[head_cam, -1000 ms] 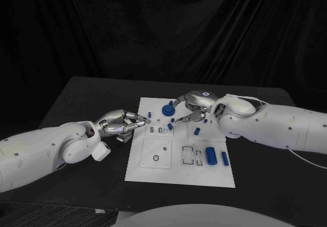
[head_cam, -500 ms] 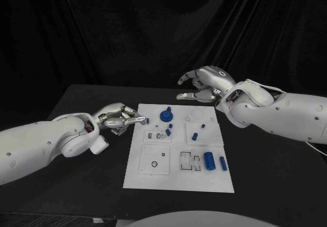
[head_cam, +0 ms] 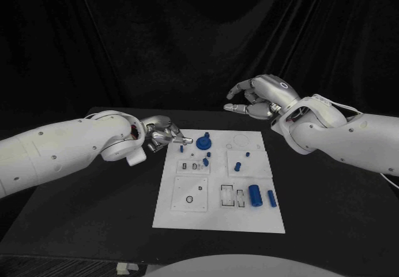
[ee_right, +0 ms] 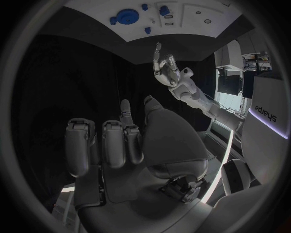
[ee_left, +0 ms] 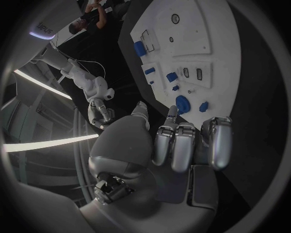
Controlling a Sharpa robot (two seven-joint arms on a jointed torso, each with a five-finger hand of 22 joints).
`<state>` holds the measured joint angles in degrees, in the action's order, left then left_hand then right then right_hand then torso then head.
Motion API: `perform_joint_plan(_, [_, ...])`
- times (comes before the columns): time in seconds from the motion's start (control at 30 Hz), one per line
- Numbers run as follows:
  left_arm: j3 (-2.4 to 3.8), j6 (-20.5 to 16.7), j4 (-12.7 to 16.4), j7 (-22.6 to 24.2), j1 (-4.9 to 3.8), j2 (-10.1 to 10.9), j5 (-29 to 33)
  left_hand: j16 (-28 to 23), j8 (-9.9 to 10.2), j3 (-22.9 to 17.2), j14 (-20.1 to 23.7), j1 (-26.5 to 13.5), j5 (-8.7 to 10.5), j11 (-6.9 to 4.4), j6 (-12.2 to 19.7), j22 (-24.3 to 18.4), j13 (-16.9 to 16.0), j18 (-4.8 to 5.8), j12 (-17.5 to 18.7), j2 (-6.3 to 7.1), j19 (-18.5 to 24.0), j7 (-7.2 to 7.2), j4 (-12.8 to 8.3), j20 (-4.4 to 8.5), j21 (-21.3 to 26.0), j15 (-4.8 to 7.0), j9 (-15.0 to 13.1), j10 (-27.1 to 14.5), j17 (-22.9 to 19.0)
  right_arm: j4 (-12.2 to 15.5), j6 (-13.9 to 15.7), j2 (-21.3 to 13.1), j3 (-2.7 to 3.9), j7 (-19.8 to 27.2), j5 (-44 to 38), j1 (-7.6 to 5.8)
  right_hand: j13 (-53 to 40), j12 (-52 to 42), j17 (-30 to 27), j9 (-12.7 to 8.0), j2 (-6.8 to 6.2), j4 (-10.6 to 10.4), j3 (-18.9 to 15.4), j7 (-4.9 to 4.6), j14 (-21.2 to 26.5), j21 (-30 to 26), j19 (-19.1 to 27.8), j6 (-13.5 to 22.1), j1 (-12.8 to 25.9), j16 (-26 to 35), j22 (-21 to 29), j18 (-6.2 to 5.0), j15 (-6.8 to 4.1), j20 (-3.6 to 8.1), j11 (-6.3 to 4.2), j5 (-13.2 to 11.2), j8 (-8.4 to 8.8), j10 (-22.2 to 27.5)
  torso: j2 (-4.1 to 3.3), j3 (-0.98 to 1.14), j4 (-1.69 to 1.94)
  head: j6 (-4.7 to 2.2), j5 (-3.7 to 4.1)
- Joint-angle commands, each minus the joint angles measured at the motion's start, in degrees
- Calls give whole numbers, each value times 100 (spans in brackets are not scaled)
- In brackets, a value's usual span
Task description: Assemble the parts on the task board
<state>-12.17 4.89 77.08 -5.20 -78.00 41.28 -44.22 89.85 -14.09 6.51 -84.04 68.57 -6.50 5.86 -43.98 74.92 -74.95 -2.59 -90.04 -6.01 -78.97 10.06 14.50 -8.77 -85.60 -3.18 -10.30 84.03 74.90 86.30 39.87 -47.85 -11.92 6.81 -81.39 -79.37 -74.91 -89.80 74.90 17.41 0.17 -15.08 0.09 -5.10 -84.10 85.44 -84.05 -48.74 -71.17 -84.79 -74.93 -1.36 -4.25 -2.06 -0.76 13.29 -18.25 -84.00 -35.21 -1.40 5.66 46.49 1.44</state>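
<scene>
The white task board [head_cam: 189, 214] lies in the middle of the black table. On its far part stand a blue round piece with a post [head_cam: 203, 141] and several small blue pegs [head_cam: 238, 167]. A thick blue cylinder [head_cam: 255, 195] and a slim one [head_cam: 272, 198] lie near the right edge. My left hand [head_cam: 162, 137] hovers beside the board's far left corner, fingers curled in, holding nothing. My right hand [head_cam: 262, 98] is raised beyond the board's far edge, fingers curled, holding nothing. The left wrist view shows the left hand [ee_left: 182, 145], the board [ee_left: 206, 43] and the round piece [ee_left: 183, 103].
Shallow rectangular recesses and slots [head_cam: 190, 192] mark the board's near half. Black table surface [head_cam: 91, 196] spreads on both sides of the board. A dark curtain hangs behind the table. The right wrist view shows my right hand [ee_right: 121, 145] and the board [ee_right: 182, 12] far off.
The right hand has lifted off the board's far part and drawn up and back, leaving the small pegs standing. The left hand has moved along the board's left side toward its far corner.
</scene>
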Motion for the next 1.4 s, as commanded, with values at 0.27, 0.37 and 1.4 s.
perform_joint_plan(0.27, [6, 969, -340, -1771, -32, -703, -168, 15, -686, 8, -596, -170, 35, -318, -1256, 893, -1505, 14, 4, -150, -98, -416, 107, 138, 16, 249, -628, 597, 1510, -6, -29, -196, 3, 58, 53, 207, -1509, -20, 249, 12, 60, 96, 5, 4, -374, -1, -378, -88, -129, -4, -1342, 11, 39, -26, 77, 166, -38, -600, 164, 177, -283, 205, -231])
perform_joint_plan(0.37, [6, 1128, -480, -2176, -32, -909, -169, 15, -850, 20, -596, -264, 24, -384, -1265, 900, -1505, 15, 4, -167, -115, -471, 126, 212, 21, 314, -920, 597, 1510, -3, -34, -247, 3, 58, 53, 263, -1509, -20, 237, 14, 67, 108, 4, 1, -372, -9, -374, -108, -143, 0, -1339, 9, 51, -34, 95, 208, -46, -600, 209, 234, -371, 313, -301])
perform_joint_plan(1.4, [5, 1093, -1125, -2688, 125, -1624, -669, 15, -1899, -103, -596, -819, 42, -778, -1335, 1104, -1505, 93, 4, -246, -543, -867, -99, 614, -77, 720, -3447, 597, 1510, -36, -197, -363, 3, -35, 53, 403, -1509, -20, 221, 20, 64, 130, -10, -10, -370, -27, -366, -163, -156, 3, -1332, 4, 79, -56, 128, 260, -67, -600, 312, 398, -607, 351, -556])
